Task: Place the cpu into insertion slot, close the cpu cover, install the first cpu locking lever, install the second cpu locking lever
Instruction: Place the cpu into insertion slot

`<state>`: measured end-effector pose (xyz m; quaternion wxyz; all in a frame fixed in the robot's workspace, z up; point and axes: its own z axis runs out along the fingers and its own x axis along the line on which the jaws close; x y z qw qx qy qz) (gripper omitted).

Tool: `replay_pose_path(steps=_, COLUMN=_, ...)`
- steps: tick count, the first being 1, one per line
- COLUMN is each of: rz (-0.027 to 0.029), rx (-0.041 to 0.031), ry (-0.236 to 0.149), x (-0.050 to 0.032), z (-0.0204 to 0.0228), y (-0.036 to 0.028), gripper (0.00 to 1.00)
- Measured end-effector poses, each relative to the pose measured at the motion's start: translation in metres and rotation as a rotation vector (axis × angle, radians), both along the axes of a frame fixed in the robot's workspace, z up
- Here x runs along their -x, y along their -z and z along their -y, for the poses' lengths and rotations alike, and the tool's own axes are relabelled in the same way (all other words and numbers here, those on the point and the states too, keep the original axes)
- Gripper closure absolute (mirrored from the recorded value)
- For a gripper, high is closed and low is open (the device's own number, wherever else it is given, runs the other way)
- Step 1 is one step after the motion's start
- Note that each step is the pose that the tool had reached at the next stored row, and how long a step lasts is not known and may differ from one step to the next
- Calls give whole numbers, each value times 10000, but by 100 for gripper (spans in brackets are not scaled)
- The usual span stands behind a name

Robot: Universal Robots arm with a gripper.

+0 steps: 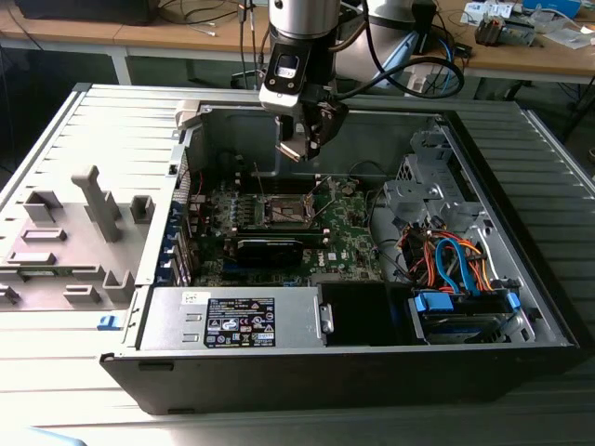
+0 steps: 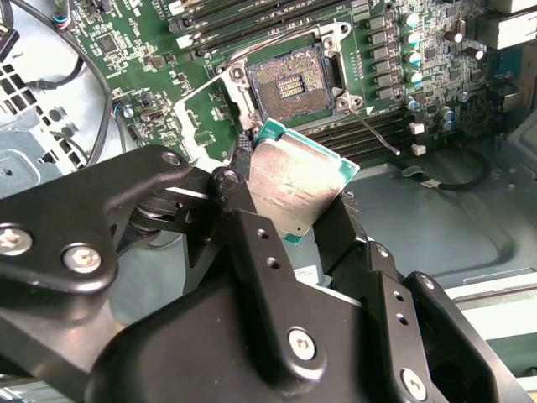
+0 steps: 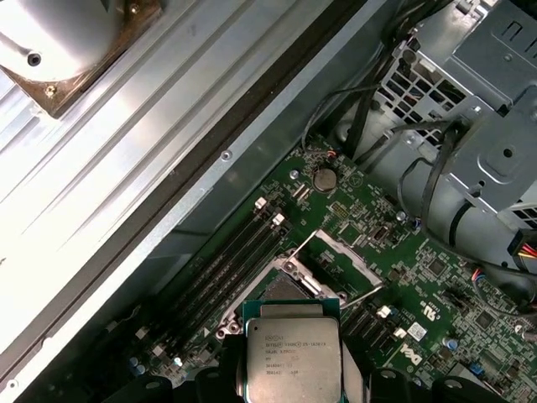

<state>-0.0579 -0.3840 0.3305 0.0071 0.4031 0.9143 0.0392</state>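
**A:** so where's the cpu [image 2: 302, 180] at right now?

**B:** up in the air, pinched by its edges in the gripper [image 2: 289, 204]. It's tilted, with a silvery lid and a green rim, just beside the insertion slot [image 2: 289, 81] and not seated.

**A:** and the socket?

**B:** bare, with a dark pin field inside a silver rim. The cpu cover [image 2: 201, 113] is flipped up off it, and you can see green board through its cut-out. Two thin wire locking levers stick out loose beside the slot.

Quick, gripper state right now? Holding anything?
Gripper: shut on the cpu, holding it in the air, not yet in the insertion slot.
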Motion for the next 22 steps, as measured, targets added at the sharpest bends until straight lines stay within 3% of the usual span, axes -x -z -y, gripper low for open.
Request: replay_pose_path(steps=22, rz=0, rx=-1, ry=183, x=0, z=0, y=1, gripper=45)
